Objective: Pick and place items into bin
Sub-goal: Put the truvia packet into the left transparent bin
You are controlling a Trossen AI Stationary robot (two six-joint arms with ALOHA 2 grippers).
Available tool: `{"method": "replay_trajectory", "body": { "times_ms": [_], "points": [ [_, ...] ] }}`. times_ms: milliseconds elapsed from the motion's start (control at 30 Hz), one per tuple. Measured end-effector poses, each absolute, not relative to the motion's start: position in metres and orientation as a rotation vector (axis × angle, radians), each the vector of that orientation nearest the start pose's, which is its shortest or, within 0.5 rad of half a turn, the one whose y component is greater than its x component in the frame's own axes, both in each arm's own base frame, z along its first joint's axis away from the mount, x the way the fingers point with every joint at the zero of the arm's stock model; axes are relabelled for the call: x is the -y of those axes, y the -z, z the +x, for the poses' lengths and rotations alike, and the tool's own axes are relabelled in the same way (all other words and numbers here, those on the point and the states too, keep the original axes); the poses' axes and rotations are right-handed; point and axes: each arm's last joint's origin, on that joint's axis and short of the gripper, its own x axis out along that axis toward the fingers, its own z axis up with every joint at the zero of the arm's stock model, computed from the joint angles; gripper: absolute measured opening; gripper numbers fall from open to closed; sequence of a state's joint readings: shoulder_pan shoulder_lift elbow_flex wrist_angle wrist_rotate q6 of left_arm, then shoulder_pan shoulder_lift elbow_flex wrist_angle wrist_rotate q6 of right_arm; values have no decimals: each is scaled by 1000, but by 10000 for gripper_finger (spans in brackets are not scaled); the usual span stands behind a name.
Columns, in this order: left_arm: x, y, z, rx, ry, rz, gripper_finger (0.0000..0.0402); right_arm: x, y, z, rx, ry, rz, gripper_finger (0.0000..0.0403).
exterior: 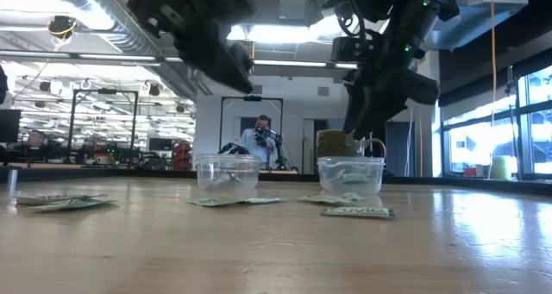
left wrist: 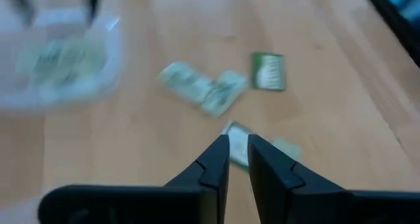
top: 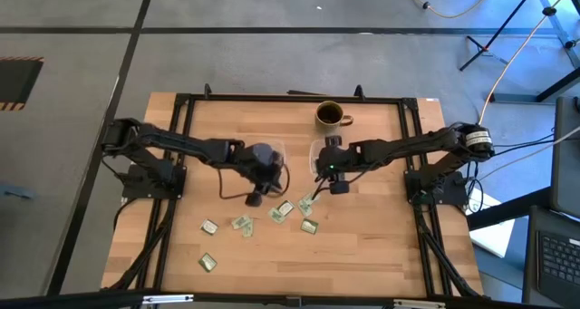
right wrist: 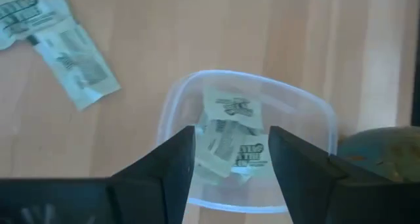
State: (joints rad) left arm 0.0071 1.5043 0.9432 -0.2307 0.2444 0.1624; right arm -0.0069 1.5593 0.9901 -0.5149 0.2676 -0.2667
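A: Right hand [right wrist: 231, 135]?
B: Half open above the clear bin [right wrist: 256, 76], pinching nothing. Hangs just inward of the brown mug [top: 329, 115].
A: Packets in that bin?
B: Several, pale green and white [right wrist: 230, 109], lying heaped on its floor.
A: Left hand [left wrist: 238, 145]?
B: Hangs over the bench [top: 381, 246] near the middle, above loose packets [left wrist: 205, 90]. Nearly closed, pinching nothing.
A: Rest of the packets?
B: Scattered flat on the bench toward the front edge [top: 242, 224], well apart from the mug. Two more beside the right-hand bin [right wrist: 77, 65].
A: Second bin?
B: Clear too [exterior: 228, 172], next to the first at mid-bench, with some packets inside.
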Motion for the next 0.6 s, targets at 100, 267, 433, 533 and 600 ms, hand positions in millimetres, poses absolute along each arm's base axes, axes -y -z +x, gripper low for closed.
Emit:
{"method": "replay_trajectory", "body": {
  "times_ms": [100,267,433,533,600],
  "points": [
    [21,-220,312,-710,369,206,72,9,-201,299,-1121,102,-375,197],
    [42,-216,315,-681,413,339,118,9,-199,295,-1159,119,-341,197],
    [47,-213,323,-668,272,245,160,9,-198,293,-1181,120,-336,197],
    [48,-210,319,-716,277,288,169,9,-198,293,-1182,120,-336,197],
    [49,-209,318,-727,257,264,169,9,-198,293,-1182,120,-336,197]
  ]
}}
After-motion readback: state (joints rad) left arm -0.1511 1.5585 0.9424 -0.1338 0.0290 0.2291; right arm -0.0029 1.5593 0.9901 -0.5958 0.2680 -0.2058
